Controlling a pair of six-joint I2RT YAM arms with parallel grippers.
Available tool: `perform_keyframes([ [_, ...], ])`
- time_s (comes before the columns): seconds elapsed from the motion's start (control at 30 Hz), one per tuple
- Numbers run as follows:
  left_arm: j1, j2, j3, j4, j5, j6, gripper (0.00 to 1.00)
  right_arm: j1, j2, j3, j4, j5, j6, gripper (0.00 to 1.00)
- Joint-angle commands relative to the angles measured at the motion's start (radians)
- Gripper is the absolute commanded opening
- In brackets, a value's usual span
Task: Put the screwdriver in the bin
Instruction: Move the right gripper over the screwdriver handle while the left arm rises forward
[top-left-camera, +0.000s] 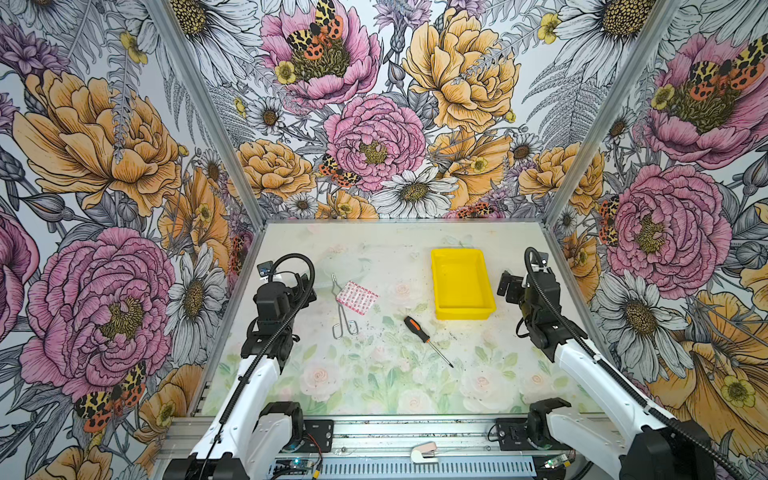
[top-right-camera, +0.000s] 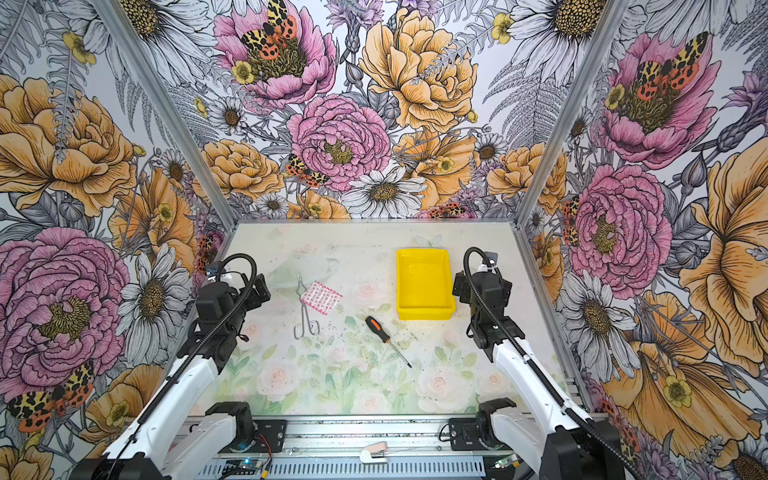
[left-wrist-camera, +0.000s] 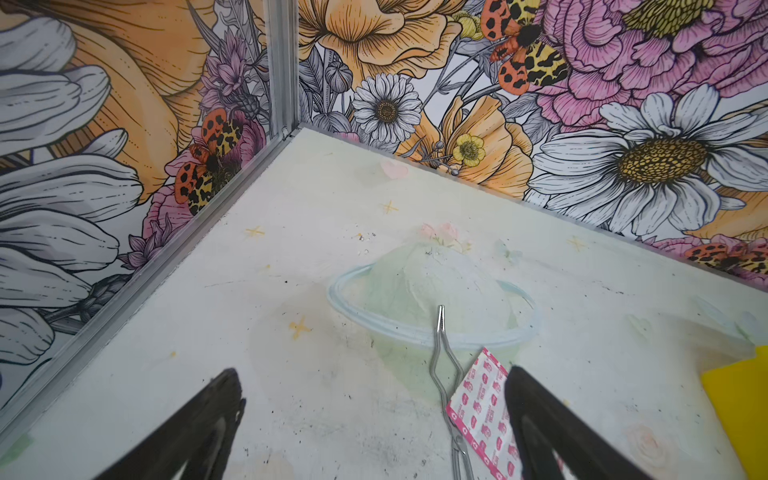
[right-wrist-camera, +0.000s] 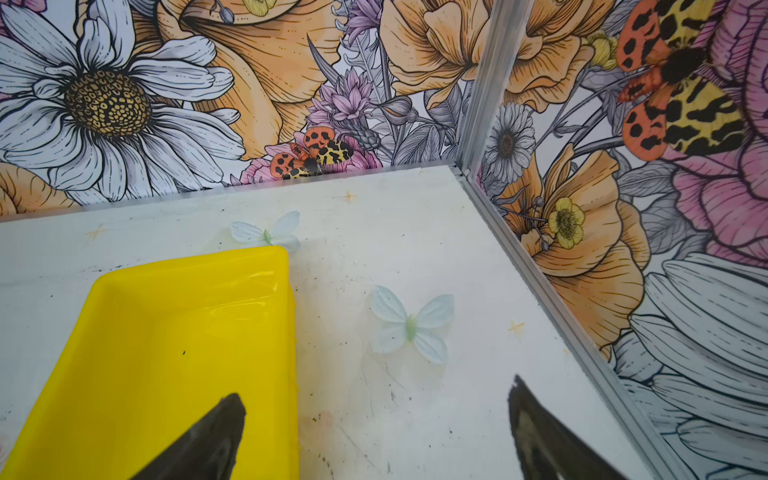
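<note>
Yellow plastic bin sits empty in both top views; the screwdriver lies loose just in front of it, ungrasped. Left wrist view: left gripper gapes wide, empty, above the tongs. Right wrist view: right gripper spread wide beside the bin, holding nothing.
</note>
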Motion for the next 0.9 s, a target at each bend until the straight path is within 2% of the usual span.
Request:
perform_keyframes([
  [0.0,-0.014,-0.042,0.04,-0.2,0.037,-0.075,0.99,0.047,-0.009,0.07,-0.18,0.003,0.07,0.99],
  [0.2,-0.077,-0.111,0.052,-0.298,0.182,-0.104,0.99,0.131,0.031,0.133,-0.247,-0.11,0.083,0.99],
  [0.37,-0.193,-0.144,0.055,-0.315,0.258,-0.156,0.99,0.199,0.064,0.165,-0.256,-0.193,0.085,0.99],
  [0.5,-0.329,-0.164,0.051,-0.318,0.221,-0.19,0.99,0.254,0.055,0.172,-0.263,-0.247,0.106,0.99],
  [0.63,-0.451,-0.173,0.054,-0.354,0.109,-0.242,0.98,0.324,0.025,0.138,-0.265,-0.285,0.135,1.0],
  [0.87,-0.608,-0.187,0.047,-0.375,0.023,-0.363,0.99,0.416,0.004,0.067,-0.311,-0.304,0.21,1.0],
])
